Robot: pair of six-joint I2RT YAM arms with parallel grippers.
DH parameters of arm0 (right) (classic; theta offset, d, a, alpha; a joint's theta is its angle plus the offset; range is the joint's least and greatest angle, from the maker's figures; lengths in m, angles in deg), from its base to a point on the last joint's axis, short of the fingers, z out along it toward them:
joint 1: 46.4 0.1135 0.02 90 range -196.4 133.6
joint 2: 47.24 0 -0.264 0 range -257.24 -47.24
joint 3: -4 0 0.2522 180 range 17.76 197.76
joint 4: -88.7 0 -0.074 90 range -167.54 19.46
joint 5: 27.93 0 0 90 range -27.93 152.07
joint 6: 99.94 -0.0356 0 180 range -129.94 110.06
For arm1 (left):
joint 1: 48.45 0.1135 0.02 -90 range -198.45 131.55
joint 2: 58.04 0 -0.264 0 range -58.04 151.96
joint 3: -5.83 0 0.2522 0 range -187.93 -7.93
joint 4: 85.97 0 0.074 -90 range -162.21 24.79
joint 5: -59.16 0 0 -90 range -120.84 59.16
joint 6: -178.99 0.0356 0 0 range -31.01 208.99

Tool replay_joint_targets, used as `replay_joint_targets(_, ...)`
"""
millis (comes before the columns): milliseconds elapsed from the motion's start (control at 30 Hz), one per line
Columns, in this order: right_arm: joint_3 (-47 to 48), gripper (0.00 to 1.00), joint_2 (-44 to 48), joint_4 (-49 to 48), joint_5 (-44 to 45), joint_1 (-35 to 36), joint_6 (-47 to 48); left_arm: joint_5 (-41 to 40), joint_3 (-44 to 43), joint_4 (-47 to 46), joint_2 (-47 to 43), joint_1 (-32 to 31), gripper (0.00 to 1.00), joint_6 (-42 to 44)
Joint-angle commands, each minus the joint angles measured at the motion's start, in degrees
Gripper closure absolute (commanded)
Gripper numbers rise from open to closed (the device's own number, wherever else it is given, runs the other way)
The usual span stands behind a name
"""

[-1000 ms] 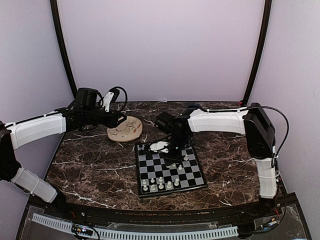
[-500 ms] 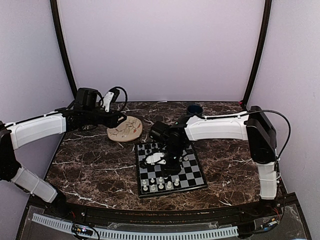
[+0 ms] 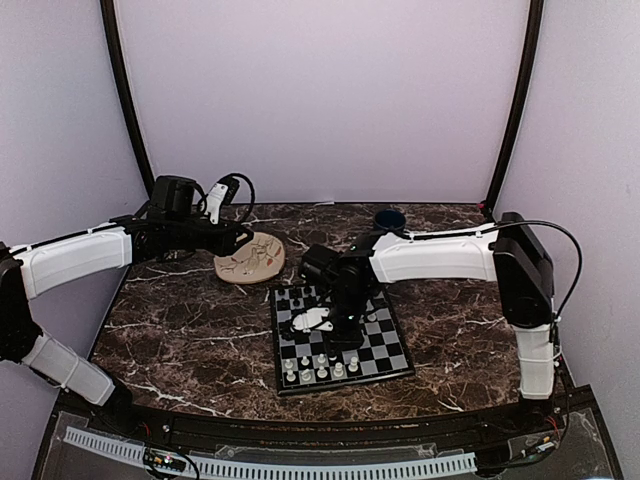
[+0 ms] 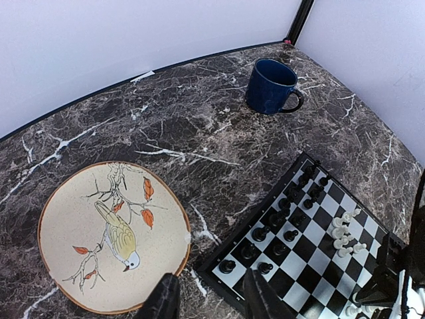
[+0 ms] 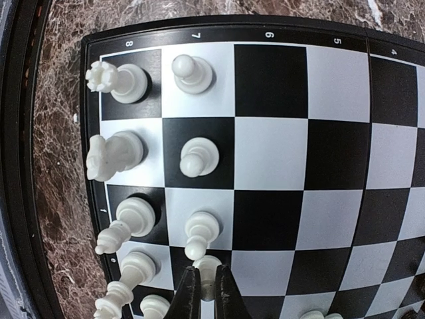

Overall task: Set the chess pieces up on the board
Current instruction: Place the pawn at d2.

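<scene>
The board [image 3: 388, 345] lies in the middle of the table; it also shows in the left wrist view [image 4: 392, 219] and fills the right wrist view [image 5: 332, 166]. Several cream-white pieces [image 5: 196, 156] stand in two rows along one edge, and several black pieces [image 4: 279, 219] at the opposite edge. My right gripper [image 5: 206, 289] hovers over the white rows, shut on a white pawn [image 5: 208, 274] held just above a dark square. My left gripper [image 4: 211, 302] is open and empty above the plate's edge and the board's black corner.
A round beige plate [image 4: 66, 226] with a bird picture lies left of the board. A dark blue cup [image 4: 272, 86] stands at the back right. Purple walls close in the marble table. Black rails run along its near edge.
My right gripper has moved from the middle of the board to the white rows with the pawn. The left arm has not moved.
</scene>
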Motion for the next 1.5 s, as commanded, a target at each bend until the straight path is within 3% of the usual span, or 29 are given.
replay_joint_targets(0,-1.4,0.97,1.7,1.6,-0.3,1.0,0.7,0.5,0.4,-0.2,-0.2,-0.1,0.65,0.5)
replay_joint_targets(367,-2.2,0.96,2.2,1.4,1.4,1.2,0.8,0.6,0.4,-0.3,-0.1,-0.1,0.65,0.6)
replay_joint_targets(567,-2.6,0.86,2.3,0.7,2.2,1.3,0.5,0.6,0.4,-0.3,-0.1,-0.1,0.65,0.6)
replay_joint_targets(1067,-1.7,0.73,4.8,1.4,3.6,1.1,0.9,0.8,0.3,-0.2,0.3,-0.1,0.65,0.6)
replay_joint_targets(1467,-1.6,0.70,8.9,4.2,0.5,-4.3,1.2,1.1,0.1,-0.1,0.4,-0.1,0.65,0.6)
